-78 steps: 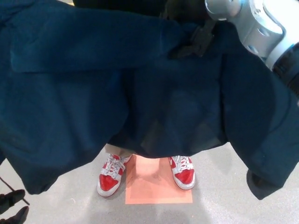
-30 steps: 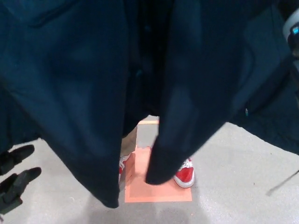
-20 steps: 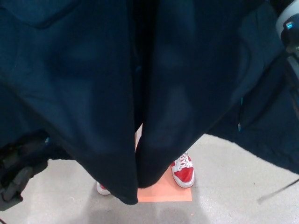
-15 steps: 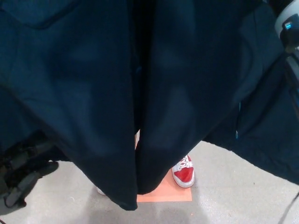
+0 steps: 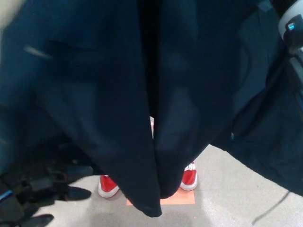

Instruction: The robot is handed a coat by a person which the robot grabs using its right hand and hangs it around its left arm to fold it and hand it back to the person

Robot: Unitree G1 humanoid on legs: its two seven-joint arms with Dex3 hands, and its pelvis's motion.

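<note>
The big dark navy coat hangs loose in front of the robot, and with the black left hand spread empty below it and the right hand out of shot, one slack fold could slide it onto the grey floor.

Grey floor, smooth and lightly speckled, shows along the bottom and lower right. Orange square marker lies flat on the floor, only its near edge showing. Two red-and-white sneakers stand at the marker's side edges: one at its left edge, only the toe seen, the other at its right edge, laces partly visible. Thin dark line crosses the floor lower right; cable or shadow, can't tell.
</note>
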